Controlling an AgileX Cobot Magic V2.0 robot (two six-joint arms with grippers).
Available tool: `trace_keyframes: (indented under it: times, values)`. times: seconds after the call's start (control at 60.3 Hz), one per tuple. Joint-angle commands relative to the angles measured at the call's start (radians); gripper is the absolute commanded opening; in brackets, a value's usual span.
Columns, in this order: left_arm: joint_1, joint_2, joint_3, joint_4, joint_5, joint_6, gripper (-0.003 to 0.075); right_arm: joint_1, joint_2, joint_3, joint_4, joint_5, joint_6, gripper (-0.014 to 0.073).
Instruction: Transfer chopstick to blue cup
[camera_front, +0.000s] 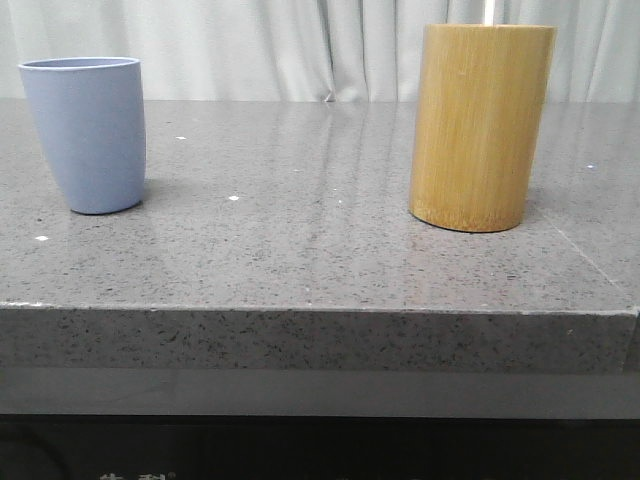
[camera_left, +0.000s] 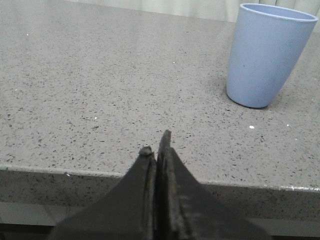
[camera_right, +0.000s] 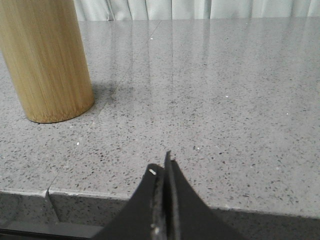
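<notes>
Grey speckled stone counter (camera_front: 320, 260) is backed by pale curtains (camera_front: 280, 45); the blue cup (camera_front: 86, 133) is stood at left, the bamboo cylinder (camera_front: 480, 125) at right, the chopstick (camera_front: 489, 11) protruding from it. Left gripper (camera_left: 156, 145) and right gripper (camera_right: 162, 165) are seen clenched, empty

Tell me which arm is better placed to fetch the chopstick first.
Probably the right. The thin pale chopstick pokes out of the tall tan bamboo cylinder on the robot's right, near the shut right gripper. The shut left gripper faces the pale blue cup.
</notes>
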Motion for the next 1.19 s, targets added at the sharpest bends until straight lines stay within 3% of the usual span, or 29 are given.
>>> trace_keyframes:
  times: [0.0, 0.912, 1.045, 1.178]
  values:
    - [0.004, -0.022, 0.009, -0.011, -0.078, -0.008, -0.0019, -0.007, -0.02, -0.005, -0.01, -0.076, -0.003, -0.0078]
    - [0.004, -0.022, 0.009, -0.011, -0.116, -0.008, -0.0019, -0.007, -0.02, -0.005, -0.011, -0.095, -0.003, -0.0078]
    - [0.004, -0.022, 0.009, -0.011, -0.192, -0.008, -0.0019, -0.007, -0.02, -0.02, -0.009, -0.166, -0.002, -0.0078]
    - [0.004, -0.022, -0.026, -0.011, -0.278, -0.008, -0.0019, -0.007, -0.02, -0.105, -0.007, -0.142, -0.002, -0.0078]
